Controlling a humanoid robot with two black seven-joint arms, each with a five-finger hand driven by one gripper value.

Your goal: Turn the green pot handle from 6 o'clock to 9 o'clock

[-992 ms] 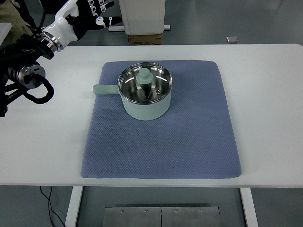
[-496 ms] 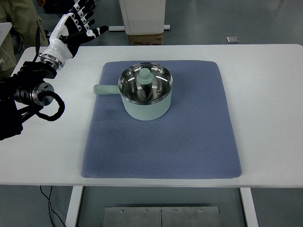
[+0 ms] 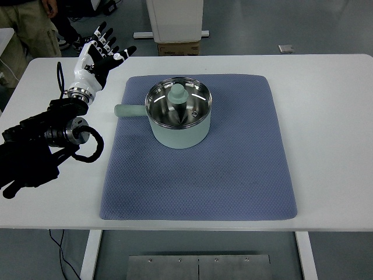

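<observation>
**Lining up the left hand with a handle that is pointing at nine**

Looking down from the top view, I am seeing the pale green metal pot with a shiny steel interior (image 3: 178, 118) sitting on the upper middle of the blue-grey quilted mat (image 3: 198, 175), which is lying on the white table (image 3: 326, 116). Its short green handle (image 3: 129, 110) is running horizontally, sticking out from the pot's left wall toward the picture's left edge, which I am judging to be the nine o'clock position already, not six.

My black-and-white robot left hand (image 3: 99, 55) is hovering over the table's far left corner with fingers spread and holding nothing. The handle tip is lying nearer to me and to the right of that hand, apart from it but not far. The right arm is not showing at all, so the left hand is the nearer one. Any reach would be running down and rightward, meeting the handle's long axis crosswise. A person in khaki trousers (image 3: 29, 29) is standing beyond the table corner.
</observation>
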